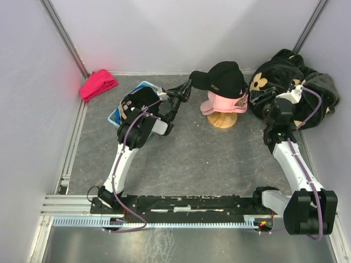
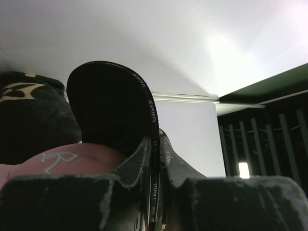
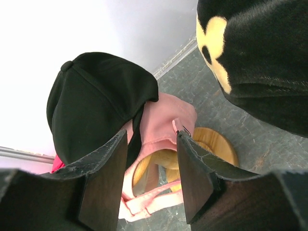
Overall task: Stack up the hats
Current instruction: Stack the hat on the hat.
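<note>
At the table's back, middle: black cap over pink cap on the stand, brim pinched in my left gripper.
From the left: a red cloth lies in the far corner, and a blue tray shows on the table under my left arm. My left gripper is clamped on the black cap's brim edge; that cap sits tilted atop the pink one, which rests on the round wooden stand. My right gripper hangs just beside the pink cap's right side, jaws apart, holding nothing; whether it touches I cannot tell. Black flowered plush is heaped behind it by the right wall.
</note>
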Robot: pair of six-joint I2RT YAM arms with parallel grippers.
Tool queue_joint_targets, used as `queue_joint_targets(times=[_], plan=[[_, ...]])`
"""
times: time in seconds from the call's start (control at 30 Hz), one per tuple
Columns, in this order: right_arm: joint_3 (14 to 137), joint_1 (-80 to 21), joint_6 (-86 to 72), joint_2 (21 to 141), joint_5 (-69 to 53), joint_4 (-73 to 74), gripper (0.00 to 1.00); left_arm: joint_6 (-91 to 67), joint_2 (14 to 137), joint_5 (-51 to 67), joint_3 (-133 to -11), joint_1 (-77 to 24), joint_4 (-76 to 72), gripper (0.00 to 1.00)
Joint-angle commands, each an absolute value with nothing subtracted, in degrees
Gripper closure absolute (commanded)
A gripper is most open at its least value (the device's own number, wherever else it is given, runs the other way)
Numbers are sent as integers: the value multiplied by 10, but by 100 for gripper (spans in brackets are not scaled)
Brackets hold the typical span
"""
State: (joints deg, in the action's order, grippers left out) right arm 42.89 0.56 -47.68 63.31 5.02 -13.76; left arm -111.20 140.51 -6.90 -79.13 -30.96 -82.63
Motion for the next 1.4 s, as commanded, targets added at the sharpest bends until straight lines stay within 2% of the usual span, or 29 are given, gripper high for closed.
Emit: queue_joint_targets(times=[0.0,0.4,0.93,1.37], plan=[[417,9,-461,597,57,-124,47,-1169,1413,-42,-808,-302,-879,97],[406,9,-477,573,27,-120,47,-1214,1394,-38,-776,-300,-919,97],[446,8,-531,638,-20,-161,44,-1245,1379,-31,-795,-304,-932,97],[497,8,-524,683,-42,-135,44,-1247,1388,-25,-798,-305,-938,97]])
